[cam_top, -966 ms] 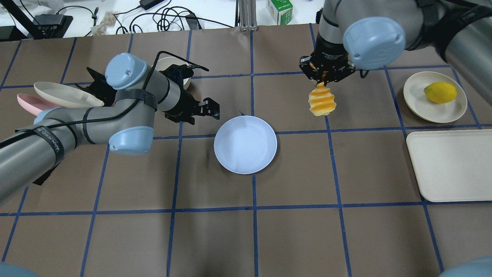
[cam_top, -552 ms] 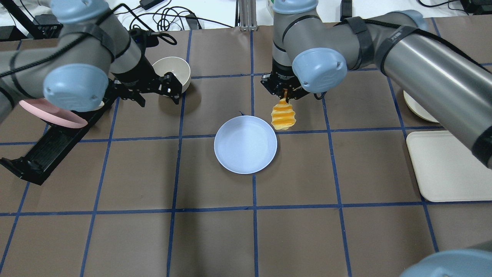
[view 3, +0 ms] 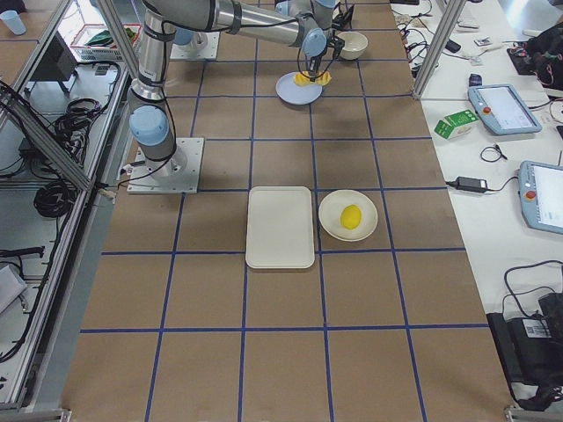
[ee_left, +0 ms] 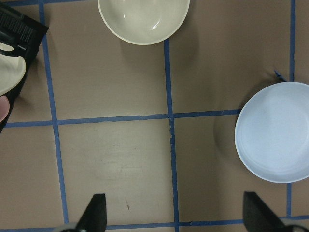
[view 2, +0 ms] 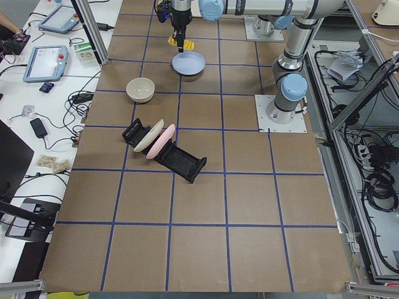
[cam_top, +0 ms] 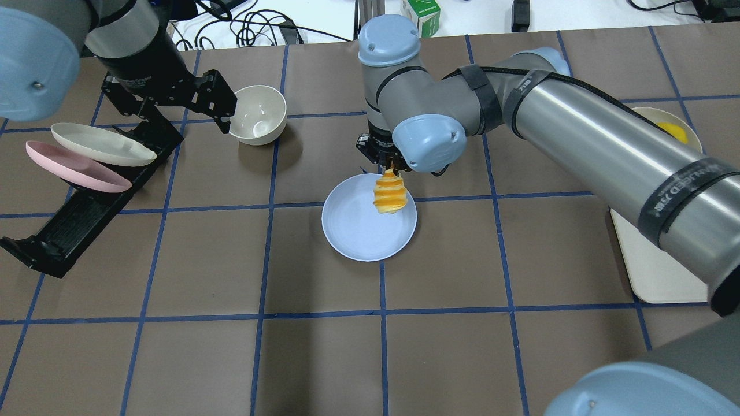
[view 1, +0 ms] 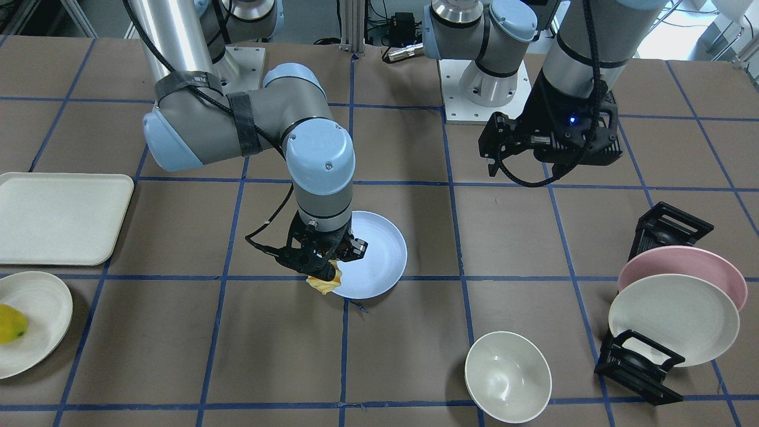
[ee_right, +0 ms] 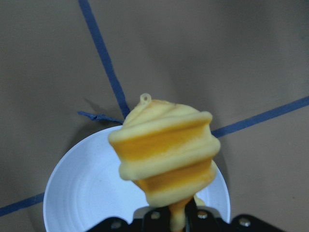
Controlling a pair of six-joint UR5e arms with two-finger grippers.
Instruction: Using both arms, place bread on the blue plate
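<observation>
The right gripper (cam_top: 386,163) points straight down, clenched on the narrow top end of the bread (cam_top: 390,195), which hangs below it, lengthwise and upright. In the overhead view the arm's blue wrist cap hides part of the jaws. The loaf dangles over the blue plate (cam_top: 352,231) near its one o'clock rim; the right wrist view shows it lifted off the plate's surface.

The left gripper (view 1: 495,148) hovers well apart at the plate's ten o'clock, fingers (ee_left: 96,215) spread wide and holding nothing. A cream bowl (cam_top: 257,114) sits just beside it, at its three o'clock. At the plate's nine o'clock a black rack (cam_top: 87,214) carries a cream plate (cam_top: 98,144) and a pink plate (cam_top: 75,167), both tilted. At three o'clock lies a cream tray (view 1: 59,216); beyond it, at two o'clock, a yellow fruit (view 1: 10,323) rests on a cream dish (view 1: 56,296).

Everything stands on a brown table (cam_top: 520,346) gridded with blue tape. White benches with cables, tablets and a green carton (cam_top: 420,14) flank it.
</observation>
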